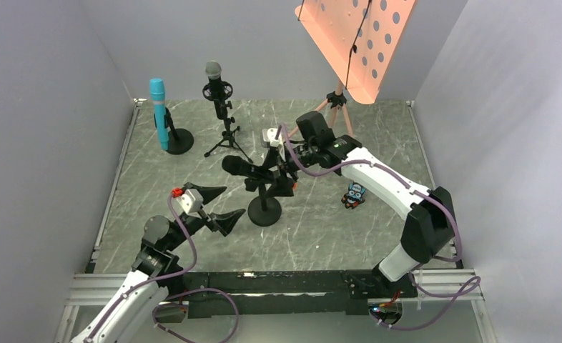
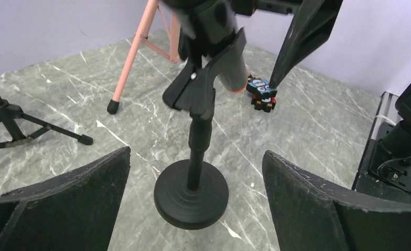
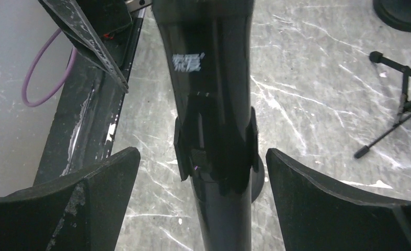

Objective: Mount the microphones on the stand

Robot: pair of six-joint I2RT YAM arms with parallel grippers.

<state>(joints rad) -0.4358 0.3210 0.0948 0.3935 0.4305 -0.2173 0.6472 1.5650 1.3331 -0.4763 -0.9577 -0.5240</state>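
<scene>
Your right gripper [image 3: 203,157] is open, with a jaw on either side of the black microphone [image 1: 239,166] and clear of it. The mic sits in the clip of the round-base stand [image 1: 265,211]. Your left gripper [image 1: 234,201] is open and empty near that stand's base. The teal microphone [image 1: 158,107] and the silver-headed microphone [image 1: 214,71] stand upright at the back left.

Table [image 1: 321,236]: a grey marbled top; it is carrying everything listed below.
Middle round-base stand [image 1: 265,212]: it is standing near the centre, a little toward 6 o'clock, with its black disc lying flat on the top.
Far round-base stand [image 1: 181,141]: it is standing at 10 o'clock, near the left edge.
Black tripod stand [image 1: 228,143]: it is standing at 11 o'clock, just beside the far round-base stand, and its legs are spreading over the top.
Pink tripod [image 1: 337,107]: it is standing at 1 o'clock, near the back edge.
Toy figure [image 1: 355,194]: it is lying at 3 o'clock, apart from the middle round-base stand.
</scene>
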